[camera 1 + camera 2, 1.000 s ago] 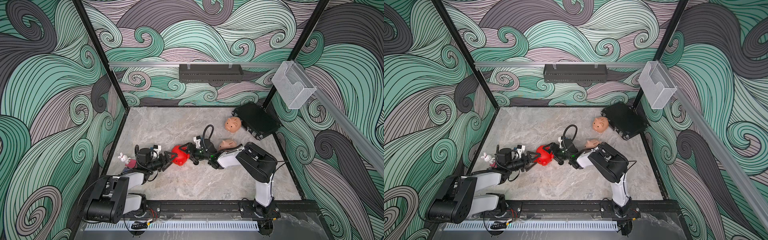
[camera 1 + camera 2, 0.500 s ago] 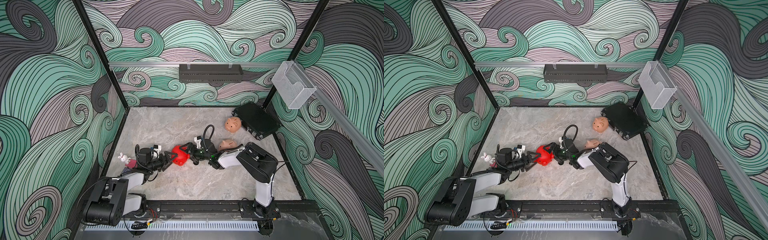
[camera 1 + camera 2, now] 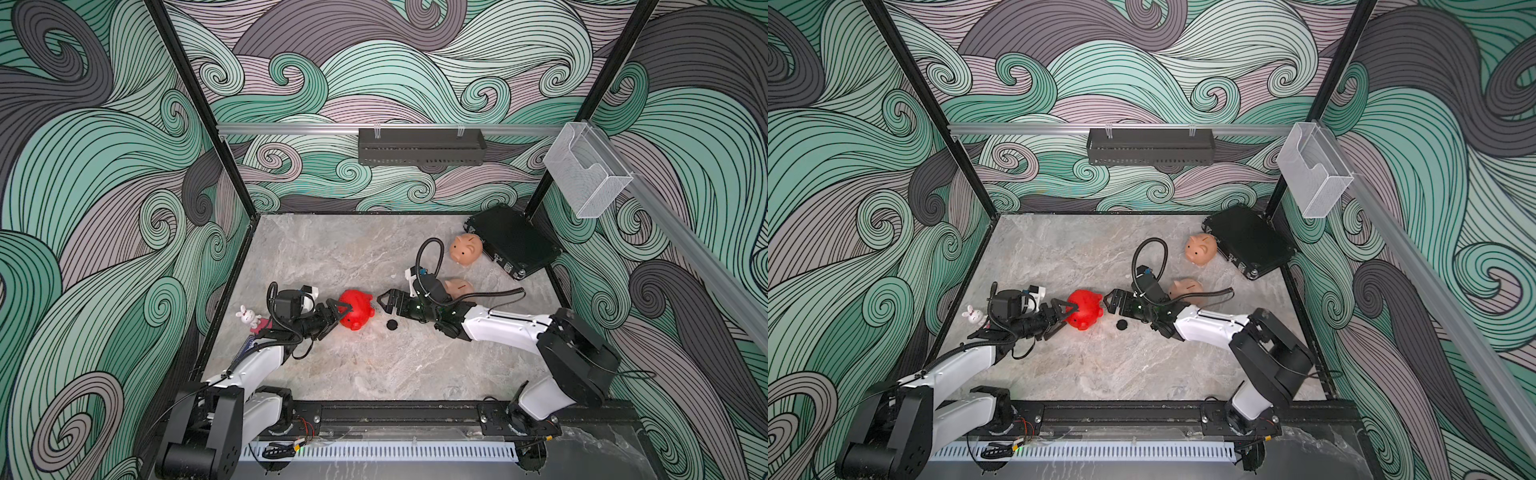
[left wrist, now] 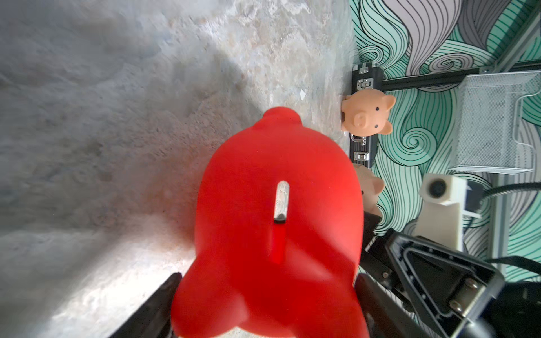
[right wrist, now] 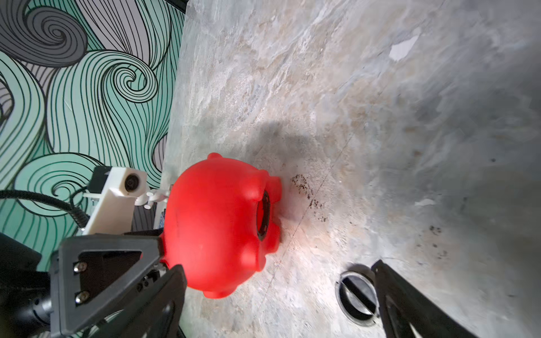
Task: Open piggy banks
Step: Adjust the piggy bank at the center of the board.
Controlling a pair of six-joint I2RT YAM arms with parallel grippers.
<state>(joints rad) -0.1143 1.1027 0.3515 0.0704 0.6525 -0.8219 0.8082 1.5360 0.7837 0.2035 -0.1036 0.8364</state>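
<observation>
While the left gripper [image 3: 343, 316] is clamped on the red piggy bank [image 3: 356, 309], a finger on either side of its body, the right gripper [image 3: 381, 304] sits just beside the pig with its jaws spread wide and nothing in them. The red pig is near the middle of the marble tabletop [image 3: 374, 365], between the two claws. Whether it rests on the stone or hangs just off it, I can't tell.

Its belly hole [image 5: 263, 216] is uncapped, and one round black plug [image 3: 390, 325] lies flat on the table close to the right gripper's fingertips. The coin slot [image 4: 281, 202] faces the left wrist camera.

I count three pigs: that red one and two peach. The far peach piggy bank [image 3: 466, 248] stands against a flat black case [image 3: 515, 245] in the back right corner. The near peach piggy bank [image 3: 459, 286] is half hidden behind the right arm's wrist and its looping cable.

A small white bunny figure [image 3: 246, 316] sits at the left edge of the table, beside the left arm. A black rack [image 3: 419, 146] hangs on the back rail, and a clear holder [image 3: 586, 174] hangs on the right-hand one.
</observation>
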